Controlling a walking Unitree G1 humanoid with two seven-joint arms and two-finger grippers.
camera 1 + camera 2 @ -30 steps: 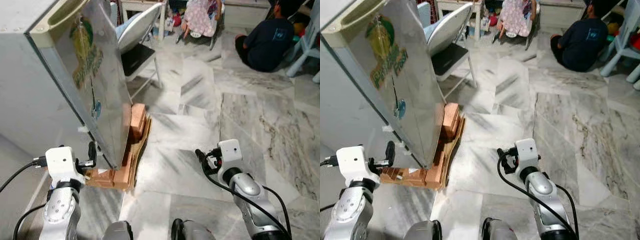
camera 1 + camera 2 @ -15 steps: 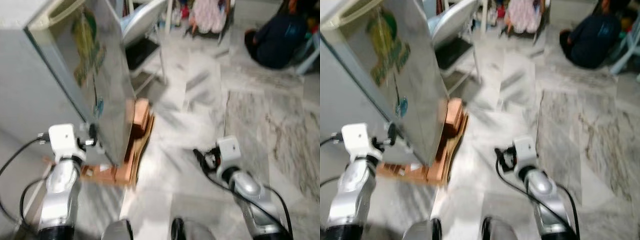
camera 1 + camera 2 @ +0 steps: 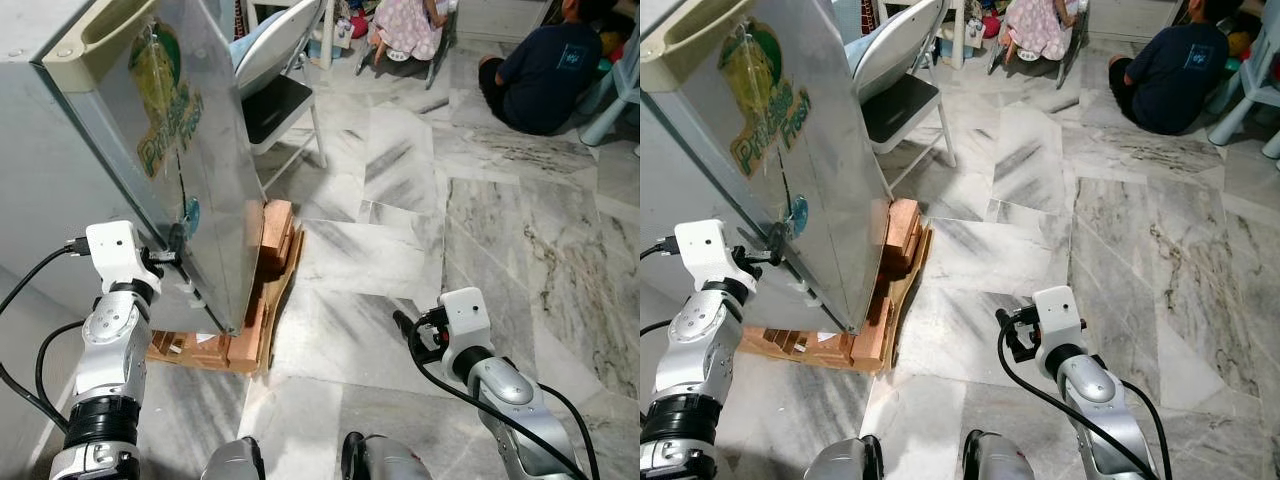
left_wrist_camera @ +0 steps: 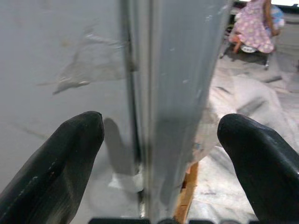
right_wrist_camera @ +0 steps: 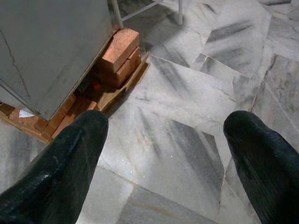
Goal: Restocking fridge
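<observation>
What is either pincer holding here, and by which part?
Nothing is held. The left pincer is open, its fingers straddling the fridge door's edge without closing on it. The right pincer is open over the marble floor.

- The tall grey metal fridge [image 3: 190,170] has a brushed silver door with a green and yellow round logo and green lettering, plus a small teal sticker below it.
- A cream plastic handle strip [image 3: 105,35] runs along the fridge door's top edge.
- Orange-red clay bricks [image 3: 898,232] and a pale brown wooden pallet [image 3: 800,345] sit under the fridge.
- The polished marble floor [image 3: 400,200] beside the fridge is white with grey and dark streaked veins.
- The folding chair [image 3: 890,60] behind the fridge has a silver frame, pale grey back and black seat.
- The seated person [image 3: 545,75] far from the fridge wears a dark navy shirt with a light blue mark.
- A pink patterned dress [image 3: 405,20] shows beyond the chair.
- The left gripper [image 4: 159,154] and right gripper [image 5: 168,158] have black fingers; their wrist housings are white, their arms silver.
</observation>
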